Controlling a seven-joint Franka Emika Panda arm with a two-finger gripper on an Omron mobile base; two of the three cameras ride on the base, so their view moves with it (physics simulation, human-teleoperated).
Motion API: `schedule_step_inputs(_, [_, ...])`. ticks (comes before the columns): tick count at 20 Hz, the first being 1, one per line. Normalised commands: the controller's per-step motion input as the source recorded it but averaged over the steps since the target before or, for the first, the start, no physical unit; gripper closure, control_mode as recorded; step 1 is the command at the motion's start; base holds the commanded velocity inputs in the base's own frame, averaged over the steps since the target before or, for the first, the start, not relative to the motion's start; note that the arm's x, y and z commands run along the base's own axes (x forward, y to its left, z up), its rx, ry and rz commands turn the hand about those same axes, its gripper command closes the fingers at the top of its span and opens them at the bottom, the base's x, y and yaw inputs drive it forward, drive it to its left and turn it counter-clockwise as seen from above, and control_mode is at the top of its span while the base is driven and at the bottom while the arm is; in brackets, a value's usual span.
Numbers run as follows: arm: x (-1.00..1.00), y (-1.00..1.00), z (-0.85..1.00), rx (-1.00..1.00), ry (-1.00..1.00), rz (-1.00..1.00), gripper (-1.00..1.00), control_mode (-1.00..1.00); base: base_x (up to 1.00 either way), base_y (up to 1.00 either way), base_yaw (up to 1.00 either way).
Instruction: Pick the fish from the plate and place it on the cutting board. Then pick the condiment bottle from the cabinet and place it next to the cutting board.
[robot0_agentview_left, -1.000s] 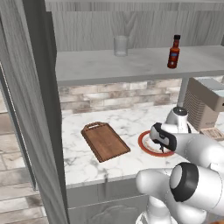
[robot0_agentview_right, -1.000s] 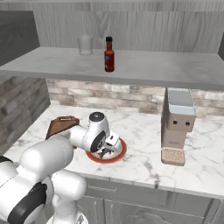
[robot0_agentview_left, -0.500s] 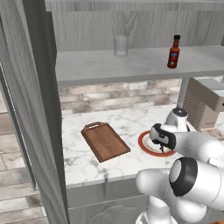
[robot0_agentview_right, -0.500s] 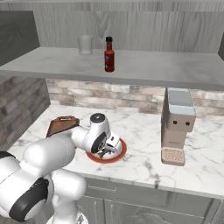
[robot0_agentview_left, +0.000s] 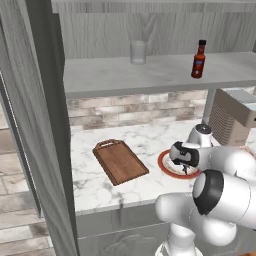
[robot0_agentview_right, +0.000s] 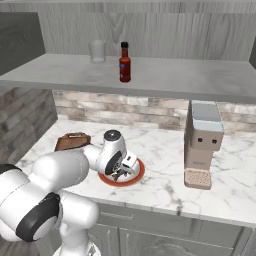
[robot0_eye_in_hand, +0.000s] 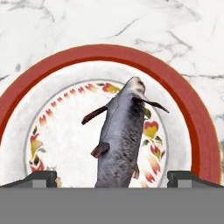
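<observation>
Gripper (robot0_eye_in_hand: 112, 178) hangs low over the plate (robot0_eye_in_hand: 192, 113) on the bench (robot0_agentview_left: 95, 180), jaws spread wide. The fish (robot0_eye_in_hand: 122, 135) lies on the plate's centre, between the fingertips, ungripped

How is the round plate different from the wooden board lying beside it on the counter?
The plate is round with an orange-red rim and pale centre; the cutting board is a plain brown rectangle with a handle cut-out. The plate holds the fish, with the gripper over it; the cutting board holds nothing. Both lie flat on the marbled counter.
</observation>
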Motion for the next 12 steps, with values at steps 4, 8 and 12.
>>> schedule_step_inputs(4, [0.12,0.00,-0.08,0.00,0.00,0.00,-1.00,-1.00,0.00,0.00,0.00])
schedule_step_inputs(8, [0.10,0.00,-0.09,0.00,0.00,0.00,-1.00,-1.00,0.00,0.00,0.00])
schedule_step_inputs(12, [0.08,0.00,-0.11,0.00,0.00,0.00,-1.00,-1.00,0.00,0.00,0.00])
